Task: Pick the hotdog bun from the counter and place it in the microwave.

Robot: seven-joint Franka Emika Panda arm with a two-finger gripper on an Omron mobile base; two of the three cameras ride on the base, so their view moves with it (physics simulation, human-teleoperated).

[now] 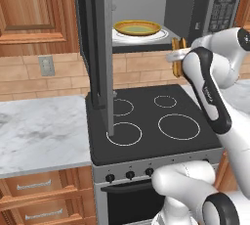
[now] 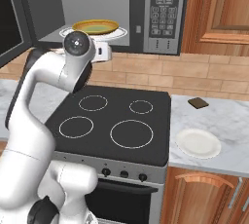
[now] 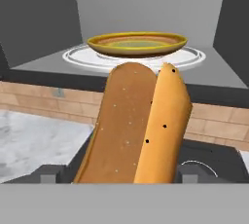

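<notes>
My gripper (image 3: pixel 119 174) is shut on the hotdog bun (image 3: pixel 136 130), a tan-brown bun with a lengthwise split that stands upright between the dark fingertips (image 3: pixel 190 173). In the left base view the hotdog bun (image 1: pixel 177 56) peeks out behind the forearm, just below and right of the microwave's opening. The microwave (image 1: pixel 195 4) is open, its door (image 1: pixel 97 48) swung out to the left. A yellow plate (image 3: pixel 137 44) sits on the white turntable (image 3: pixel 78 55) inside, straight ahead of the bun and a little higher. The marble counter (image 2: pixel 219 116) lies to the right.
A black stovetop (image 1: pixel 151 121) with white rings lies below the gripper. On the right counter sit a round white plate (image 2: pixel 198 142) and a small dark-brown block (image 2: pixel 198 102). The microwave's keypad panel (image 2: pixel 165 9) flanks the opening. More marble counter (image 1: pixel 39 131) stretches left of the stove.
</notes>
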